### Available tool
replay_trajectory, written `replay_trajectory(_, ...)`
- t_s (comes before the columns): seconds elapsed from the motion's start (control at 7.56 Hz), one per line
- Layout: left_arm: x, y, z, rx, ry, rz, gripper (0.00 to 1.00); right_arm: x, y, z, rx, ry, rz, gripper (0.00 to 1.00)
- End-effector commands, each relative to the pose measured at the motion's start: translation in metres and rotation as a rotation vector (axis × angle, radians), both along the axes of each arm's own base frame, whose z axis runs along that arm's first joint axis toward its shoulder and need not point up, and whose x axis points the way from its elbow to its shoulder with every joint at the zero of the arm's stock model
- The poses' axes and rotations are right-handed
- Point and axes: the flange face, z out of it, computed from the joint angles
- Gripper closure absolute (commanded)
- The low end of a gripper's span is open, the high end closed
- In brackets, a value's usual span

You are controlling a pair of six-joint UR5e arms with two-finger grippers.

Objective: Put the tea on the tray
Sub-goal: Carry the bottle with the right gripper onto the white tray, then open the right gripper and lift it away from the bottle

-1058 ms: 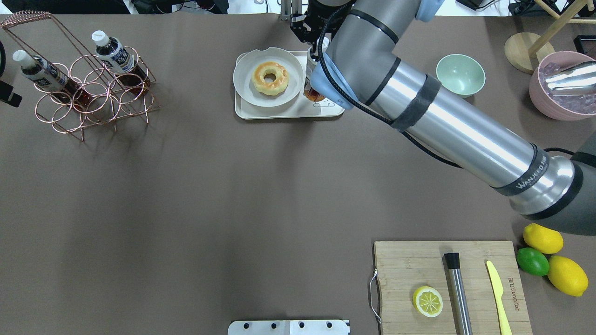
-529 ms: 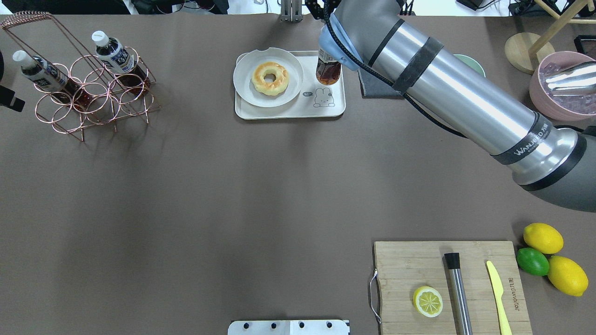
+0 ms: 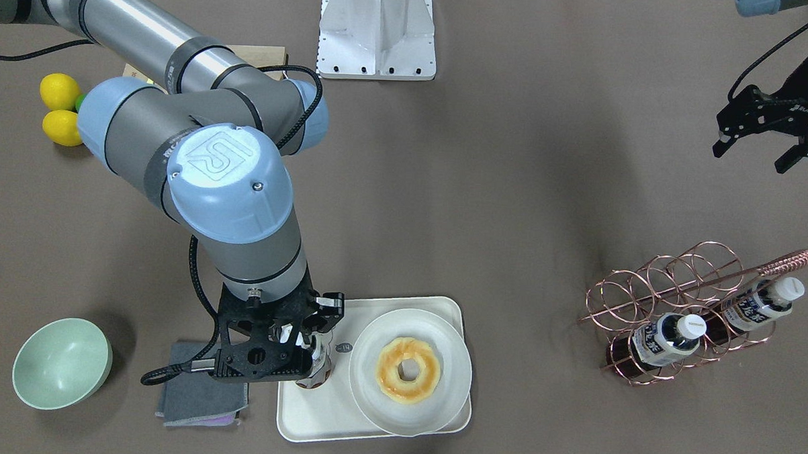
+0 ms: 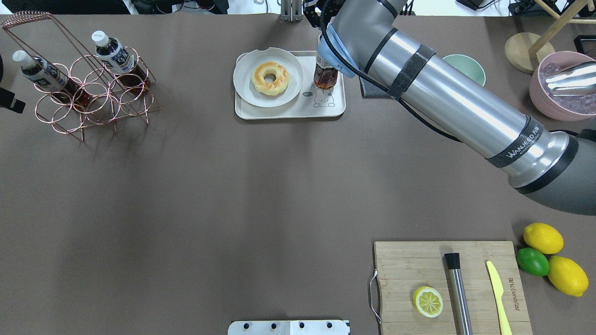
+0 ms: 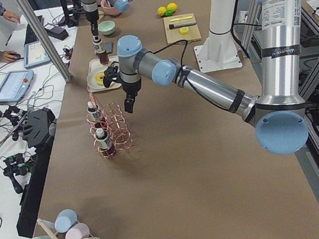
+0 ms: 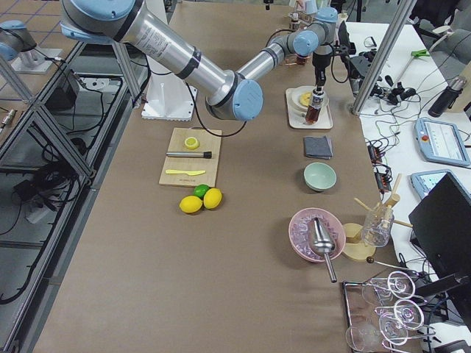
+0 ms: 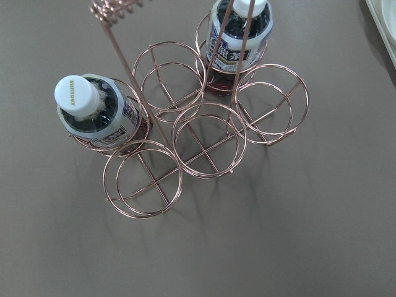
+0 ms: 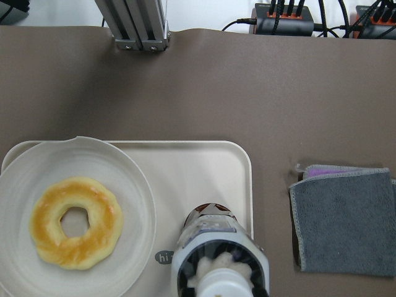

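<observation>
The right pincer grips the tea bottle by its top, upright over the cream tray beside the doughnut plate; whether its base touches is unclear. The left pincer hangs spread apart above the desk, near the copper wire rack.

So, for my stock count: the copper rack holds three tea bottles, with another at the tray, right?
No: the copper rack holds two tea bottles, per the left wrist view; another is at the tray.
</observation>
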Motion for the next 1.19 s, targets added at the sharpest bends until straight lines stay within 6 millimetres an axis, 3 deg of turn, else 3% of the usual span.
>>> replay_trajectory(0.0, 0.000, 0.000, 0.002, -0.004, 0.000, 0.001, 0.03, -0.001, 0.000, 0.003, 0.006, 0.002, -0.009, 0.01)
replay_trajectory(0.26, 0.002, -0.001, 0.002, -0.019, 0.003, -0.009, 0.03, 0.006, 0.002, -0.007, 0.017, -0.015, -0.011, 0.00)
replay_trajectory(0.4, 0.002, -0.001, -0.002, -0.025, 0.008, -0.019, 0.03, 0.027, 0.007, -0.004, 0.011, -0.042, -0.010, 0.00)
replay_trajectory(0.66, -0.009, 0.001, -0.001, -0.048, 0.022, -0.030, 0.03, 0.110, 0.054, 0.063, 0.021, -0.076, -0.065, 0.00)
replay_trajectory(0.93, -0.062, -0.003, 0.017, -0.090, -0.038, -0.058, 0.03, 0.229, 0.099, 0.156, 0.070, -0.063, -0.151, 0.00)
replay_trajectory(1.06, -0.090, -0.003, 0.025, -0.107, -0.068, -0.053, 0.03, 0.275, 0.127, 0.206, 0.094, -0.035, -0.190, 0.00)
